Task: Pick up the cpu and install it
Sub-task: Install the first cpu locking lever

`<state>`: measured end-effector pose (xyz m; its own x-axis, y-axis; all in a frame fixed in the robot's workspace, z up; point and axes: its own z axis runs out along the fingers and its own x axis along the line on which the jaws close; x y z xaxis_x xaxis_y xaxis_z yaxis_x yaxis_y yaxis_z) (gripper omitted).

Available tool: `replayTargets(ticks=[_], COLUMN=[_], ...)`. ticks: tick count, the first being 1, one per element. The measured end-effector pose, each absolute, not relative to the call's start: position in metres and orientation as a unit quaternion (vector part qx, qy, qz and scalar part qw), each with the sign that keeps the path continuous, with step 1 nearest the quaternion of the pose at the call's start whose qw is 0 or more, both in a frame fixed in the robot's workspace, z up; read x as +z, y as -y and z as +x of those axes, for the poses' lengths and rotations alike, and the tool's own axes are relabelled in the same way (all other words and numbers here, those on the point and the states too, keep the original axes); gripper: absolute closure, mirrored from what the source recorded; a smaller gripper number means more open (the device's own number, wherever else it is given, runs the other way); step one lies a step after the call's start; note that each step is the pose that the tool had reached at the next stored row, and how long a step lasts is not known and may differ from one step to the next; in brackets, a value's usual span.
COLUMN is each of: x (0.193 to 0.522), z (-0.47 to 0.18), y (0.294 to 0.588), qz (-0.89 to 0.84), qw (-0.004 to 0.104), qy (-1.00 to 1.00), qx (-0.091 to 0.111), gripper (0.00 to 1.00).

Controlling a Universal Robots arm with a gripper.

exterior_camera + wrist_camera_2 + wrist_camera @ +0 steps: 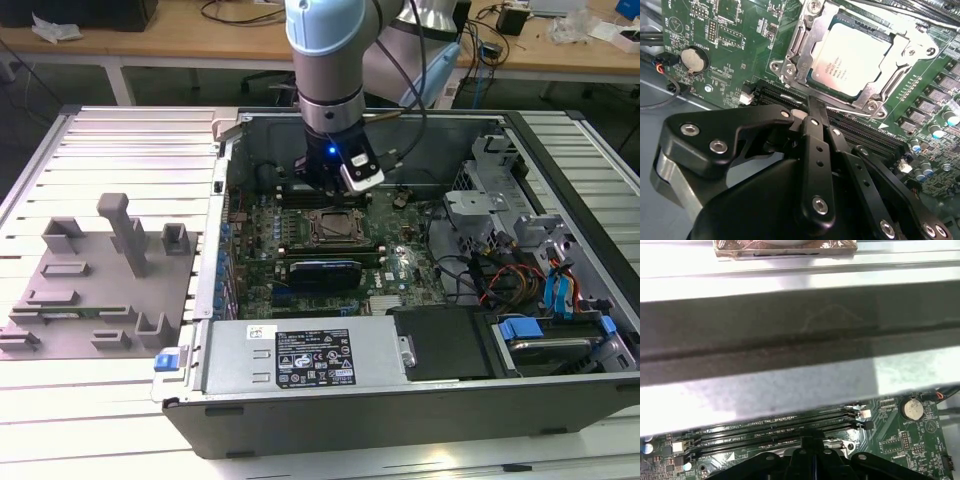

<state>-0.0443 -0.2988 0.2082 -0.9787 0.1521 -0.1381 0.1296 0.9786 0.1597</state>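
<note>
Gripper (812, 107) fingers are pressed together and pinch nothing; in the second wrist view the closed tips sit just beside the near edge of the CPU socket (805, 55), above the black memory slots (850, 125). CPU (850, 60) lies flat inside the socket, silvery top up, seated square within the metal frame. Retention frame appears folded down over the chip's edges, though I cannot tell this for certain. In the exterior view the arm (325, 60) reaches down into the open computer case (400, 400), with the gripper over the motherboard (400, 265) just behind the socket. Grey fixture plate (95, 290) sits outside the case, well apart from the socket, on the exterior view's left. Coin cell battery (693, 59) is on the board, off to one side of the socket. Judgement: pick and placement look done, the chip is released and in the socket; the frame looks already closed over the chip.
</note>
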Motion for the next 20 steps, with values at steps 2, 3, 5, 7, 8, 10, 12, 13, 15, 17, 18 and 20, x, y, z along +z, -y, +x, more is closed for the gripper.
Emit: replayTargets(ticks=[2,3,5,7,8,10,12,13,15,17,18,20], x=[0.2082,0.2082,0.2082,0.2082,0.2081,0.2078,0.2077,0.2077,0.2077,0.2076,0.2077,0.2076], z=[-0.0455,-0.0461,-0.0463,-0.0463,-0.0463,-0.0464,-0.0464,-0.0464,-0.0464,-0.0468,-0.047,-0.0477], y=[0.2981,0.2974,0.2971,0.297,0.2969,0.2969,0.2969,0.2969,0.2968,0.2962,0.2958,0.2946], qz=[0.072,0.072,0.072,0.072,0.072,0.076,0.085,0.093,0.103,0.11,0.112,0.115], qw=[0.075,0.076,0.076,0.076,0.076,0.076,0.077,0.077,0.078,0.079,0.079,0.079], qy=[-0.992,-0.992,-0.992,-0.992,-0.992,-0.991,-0.991,-0.99,-0.989,-0.988,-0.988,-0.988], qx=[0.075,0.075,0.075,0.075,0.075,0.075,0.074,0.073,0.072,0.072,0.072,0.072], gripper=[0.89,0.89,0.89,0.89,0.89,0.89,0.89,0.89,0.89,0.89,0.89,0.89])
